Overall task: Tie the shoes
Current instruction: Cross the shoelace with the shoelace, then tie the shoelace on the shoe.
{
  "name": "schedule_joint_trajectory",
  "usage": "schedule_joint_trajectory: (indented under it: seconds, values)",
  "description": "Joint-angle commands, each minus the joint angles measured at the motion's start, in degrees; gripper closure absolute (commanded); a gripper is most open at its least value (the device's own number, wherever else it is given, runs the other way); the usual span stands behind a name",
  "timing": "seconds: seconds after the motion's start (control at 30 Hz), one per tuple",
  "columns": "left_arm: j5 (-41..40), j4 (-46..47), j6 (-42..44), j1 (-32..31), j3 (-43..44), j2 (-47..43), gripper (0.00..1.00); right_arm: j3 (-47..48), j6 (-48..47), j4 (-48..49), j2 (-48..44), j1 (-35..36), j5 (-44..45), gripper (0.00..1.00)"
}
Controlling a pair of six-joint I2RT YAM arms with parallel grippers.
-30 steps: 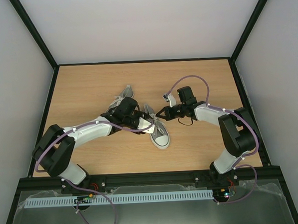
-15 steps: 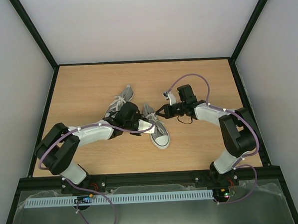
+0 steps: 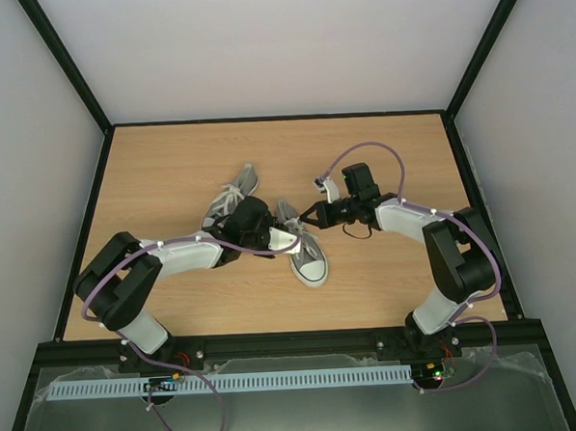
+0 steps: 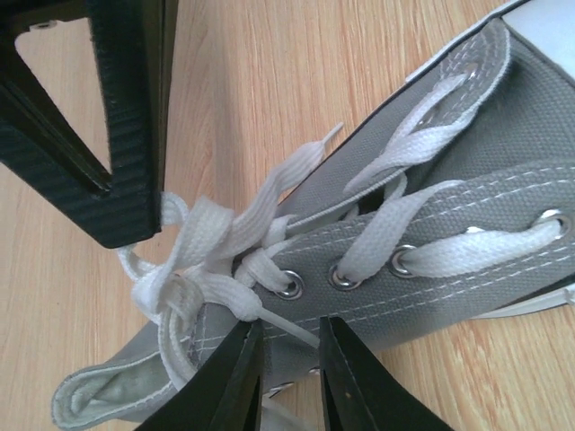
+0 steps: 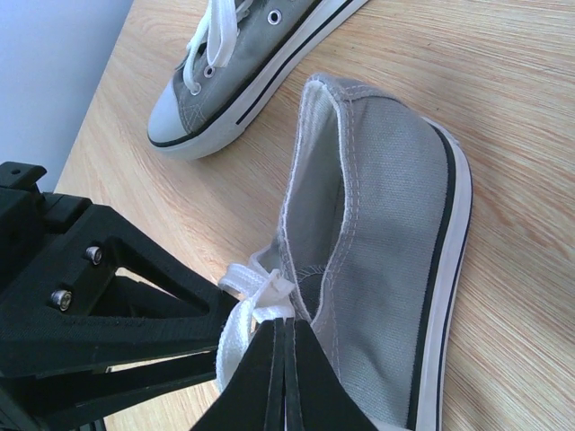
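Note:
Two grey shoes with white laces lie on the wooden table. The near shoe (image 3: pixel 310 259) is between both grippers, and the other shoe (image 3: pixel 236 191) lies behind the left arm. In the left wrist view my left gripper (image 4: pixel 289 328) hovers over the near shoe's eyelet side (image 4: pixel 467 224). Its jaws are narrowed, and a thin lace end (image 4: pixel 283 325) bridges the small gap. A loose white knot (image 4: pixel 193 274) sits by the shoe's opening. My right gripper (image 5: pixel 280 325) is shut on a lace strand (image 5: pixel 260 301) at that knot, beside the shoe's heel opening (image 5: pixel 377 215).
The second shoe (image 5: pixel 243 72) lies toe toward the table's left part, just beyond the near one. Both arms meet at mid-table (image 3: pixel 289 225), fingers nearly touching. Black frame rails (image 3: pixel 103 187) and grey walls border the wooden table (image 3: pixel 391 152).
My left gripper's jaws have closed from wide apart to a narrow gap over the near shoe's laces, and the left arm has shifted slightly right. The right arm and both shoes stay put.

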Motion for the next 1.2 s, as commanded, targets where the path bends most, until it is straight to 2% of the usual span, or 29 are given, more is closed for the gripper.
schedule_joint_trajectory:
  seconds: [0.0,0.1,0.13,0.43,0.77,1.17]
  values:
    - [-0.20,2.60,-0.64,0.34,-0.37,0.89,0.84,1.19,-1.03,-1.82,-1.17,0.33,-1.50,0.99]
    - [-0.40,2.47,-1.34,0.51,-0.32,0.37,0.97,1.28,-1.29,-2.10,-1.23,0.33,-1.39,0.99]
    - [-0.39,2.28,-1.93,0.51,-0.30,-0.09,0.97,1.34,-1.35,-2.21,-1.21,0.33,-1.40,0.99]
    - [1.05,-4.40,-1.98,0.69,-0.10,-2.44,0.98,1.71,-1.68,-2.62,-0.97,0.33,-1.28,0.99]
    - [3.02,-16.77,1.76,0.73,-1.47,-6.16,0.98,1.80,-1.46,-2.62,-1.18,0.33,0.56,0.99]
    - [1.88,-14.62,8.60,3.08,-4.91,-5.28,0.98,3.35,-1.59,-2.38,0.64,1.38,-0.96,0.99]
